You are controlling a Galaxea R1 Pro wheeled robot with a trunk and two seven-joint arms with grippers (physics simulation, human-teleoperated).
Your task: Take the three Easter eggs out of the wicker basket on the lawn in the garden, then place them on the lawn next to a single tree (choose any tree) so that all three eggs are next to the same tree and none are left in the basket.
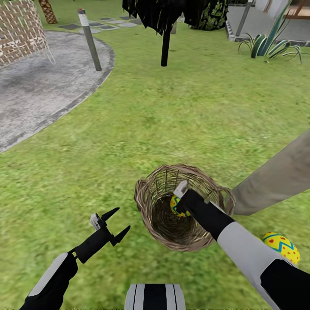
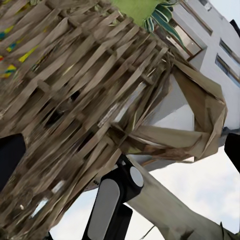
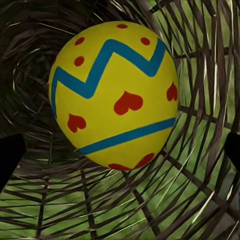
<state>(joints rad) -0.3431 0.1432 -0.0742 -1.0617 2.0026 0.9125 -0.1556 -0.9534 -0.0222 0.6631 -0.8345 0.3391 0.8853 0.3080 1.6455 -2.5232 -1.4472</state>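
On the lawn (image 1: 129,129) beside the pale tree trunk (image 1: 275,181), we are reaching our right gripper (image 1: 180,206) down into the wicker basket (image 1: 148,206) toward an egg inside (image 1: 174,205); whether those jaws are clamping it, we cannot tell. One egg on the grass (image 1: 282,246) is already lying near the trunk. Our left gripper (image 1: 113,224) is hanging spread and empty beside the basket. The third egg is beside the one on the grass, partly hidden behind our right arm, so at least two remain.
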